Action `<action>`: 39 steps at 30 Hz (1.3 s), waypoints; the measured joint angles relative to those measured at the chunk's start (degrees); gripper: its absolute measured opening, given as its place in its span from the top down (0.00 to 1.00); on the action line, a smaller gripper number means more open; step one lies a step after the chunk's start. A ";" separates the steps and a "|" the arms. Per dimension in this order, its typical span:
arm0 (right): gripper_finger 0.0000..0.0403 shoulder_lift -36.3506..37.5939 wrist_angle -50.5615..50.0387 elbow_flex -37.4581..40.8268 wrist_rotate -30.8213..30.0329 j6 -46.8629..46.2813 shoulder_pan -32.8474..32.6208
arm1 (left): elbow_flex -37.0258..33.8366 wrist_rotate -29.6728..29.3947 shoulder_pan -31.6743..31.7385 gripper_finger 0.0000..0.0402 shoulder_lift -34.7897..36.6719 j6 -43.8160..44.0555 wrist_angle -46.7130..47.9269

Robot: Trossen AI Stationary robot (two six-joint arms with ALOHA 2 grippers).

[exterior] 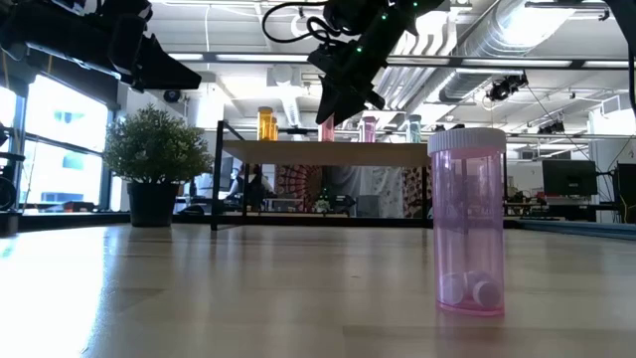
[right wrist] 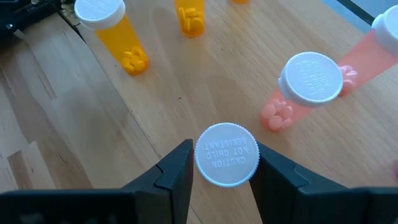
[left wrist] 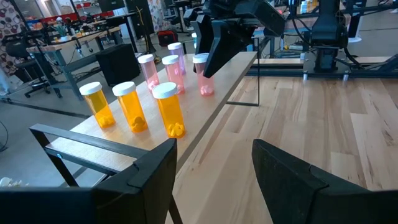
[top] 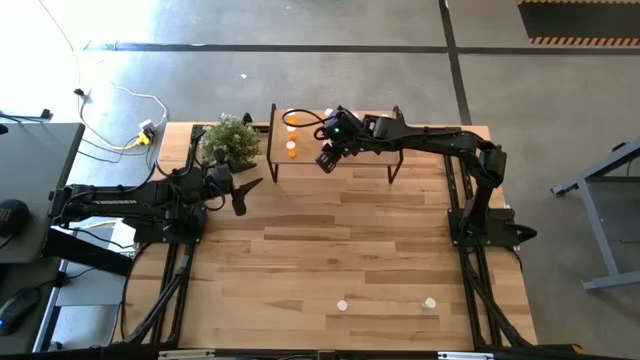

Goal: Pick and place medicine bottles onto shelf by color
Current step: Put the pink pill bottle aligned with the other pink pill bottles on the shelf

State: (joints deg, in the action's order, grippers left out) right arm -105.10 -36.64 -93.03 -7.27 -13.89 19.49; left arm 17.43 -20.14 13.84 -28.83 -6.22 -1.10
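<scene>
Medicine bottle, light pink [right wrist: 227, 154], stands upright on the shelf [left wrist: 233, 78] between the right gripper's [right wrist: 222, 169] fingers [right wrist: 176, 171]; the jaws sit just beside its white cap, and whether they touch it cannot be told. Further pink bottles [left wrist: 149, 70] and three orange bottles [left wrist: 134, 106] stand on the same shelf top, orange ones toward its plant-side end. Left gripper [left wrist: 214, 177] hovers with jaws apart, holding nothing, near the potted plant [top: 230, 141]. Two bottles [top: 342, 305] remain near the table's [top: 330, 250] front edge.
</scene>
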 joint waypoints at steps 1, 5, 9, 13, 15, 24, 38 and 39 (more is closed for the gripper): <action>0.66 0.00 0.00 0.02 -0.02 0.02 0.00 | 0.00 0.00 0.01 0.50 0.00 0.00 0.00; 0.66 0.00 0.10 0.01 -0.02 0.87 0.00 | 0.00 0.00 0.00 0.50 -0.01 0.00 0.00; 0.66 0.00 0.30 0.02 0.16 -0.36 0.00 | 0.00 0.00 0.00 0.50 0.00 0.00 0.00; 0.66 0.00 0.52 0.02 0.39 -0.11 0.00 | 0.00 0.00 0.01 0.50 -0.01 0.00 0.00; 0.66 -0.02 0.78 0.02 0.39 -0.15 0.00 | 0.00 0.00 -0.02 0.50 0.01 0.00 0.00; 0.65 -0.02 0.87 0.02 0.38 -0.15 0.00 | 0.00 0.00 -0.02 0.50 0.00 -0.02 0.00; 0.56 0.79 1.44 0.02 -2.30 -0.61 -0.02 | 0.00 0.00 0.01 0.50 -0.01 -0.02 0.00; 0.56 0.79 1.36 0.02 -2.32 -0.61 -0.02 | 0.00 0.00 0.01 0.50 -0.01 -0.02 0.00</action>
State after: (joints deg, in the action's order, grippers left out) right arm -104.31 -35.29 -93.01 -9.58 -14.50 19.46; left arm 17.43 -20.14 13.85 -28.84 -6.24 -1.10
